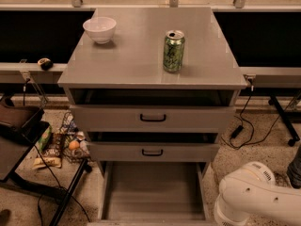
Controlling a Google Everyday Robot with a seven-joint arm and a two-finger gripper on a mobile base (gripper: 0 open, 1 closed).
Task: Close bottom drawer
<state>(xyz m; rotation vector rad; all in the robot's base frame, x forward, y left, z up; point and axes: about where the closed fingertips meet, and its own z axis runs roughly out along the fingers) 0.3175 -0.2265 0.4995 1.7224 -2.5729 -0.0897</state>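
Note:
The bottom drawer is pulled far out of the grey cabinet, and its plain grey tray is bare. Its front panel lies at the picture's bottom edge, with the handle out of view. The middle drawer and the top drawer above it each stand slightly out and carry a black handle. My white arm is at the lower right, beside the open drawer's right side. My gripper is below the bottom edge and out of view.
A white bowl and a green can stand on the cabinet top. A black stand and snack packets are on the floor to the left. Cables trail on the right.

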